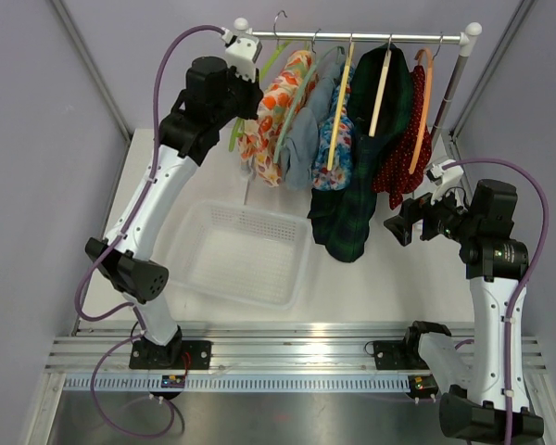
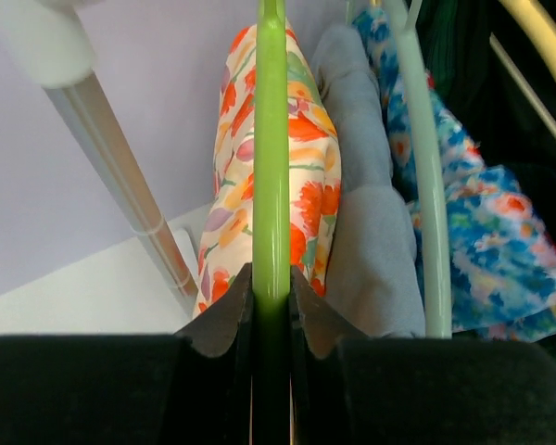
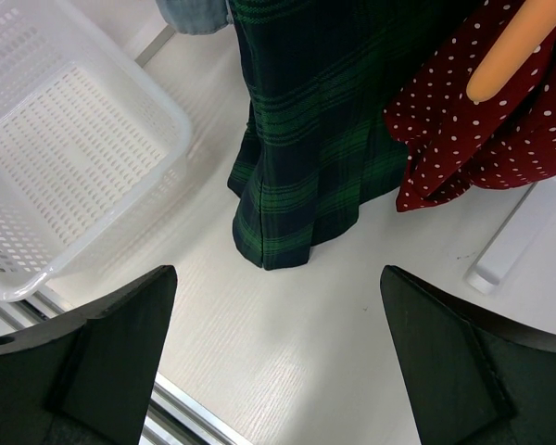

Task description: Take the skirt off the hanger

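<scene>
- At the left end of the white clothes rail (image 1: 371,37), the left end effector (image 2: 271,278) clenches the lime-green plastic hanger (image 2: 271,139), whose bar runs straight away from it.
- Draped over that hanger, the orange-flowered fabric skirt (image 2: 306,195) hangs just beyond the fingertips, nearer the left arm.
- Released wide, the right end effector (image 3: 278,278) hovers over the white tabletop (image 3: 352,371); only the overhead view shows both arms.

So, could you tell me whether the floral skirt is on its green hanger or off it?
On. The floral skirt shows on either side of the green hanger, draped over it; the left end effector is shut on that hanger.
</scene>
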You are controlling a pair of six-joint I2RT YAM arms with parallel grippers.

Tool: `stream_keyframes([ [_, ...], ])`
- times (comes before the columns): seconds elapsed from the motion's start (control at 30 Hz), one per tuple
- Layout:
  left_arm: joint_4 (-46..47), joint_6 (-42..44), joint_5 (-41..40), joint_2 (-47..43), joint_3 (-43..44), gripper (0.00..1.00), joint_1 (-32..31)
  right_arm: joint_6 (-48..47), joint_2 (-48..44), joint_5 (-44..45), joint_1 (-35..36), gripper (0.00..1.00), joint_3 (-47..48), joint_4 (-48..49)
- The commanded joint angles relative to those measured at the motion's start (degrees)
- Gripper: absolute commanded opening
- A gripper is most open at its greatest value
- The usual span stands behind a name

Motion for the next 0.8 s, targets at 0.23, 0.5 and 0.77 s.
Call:
stream_keyframes([
  [0.23,11.6,-2.2,-1.2,-8.8,-0.1,0.0,0.0,-0.1,-1.1,-2.6,-0.6,0.99,1.2,0.2],
  [0.5,14.4,-1.6,-2.7,-18.0,-12.2,0.0,0.1,-4.8,-0.5,-7.7,-0.6,0.99,2.7,-4.2],
  [0.77,11.4,-0.9,-2.2,-26.6,-23.5,0.0,0.2,-12.9,1.6,-15.5,-0.6,1.0,7.3,-12.7],
])
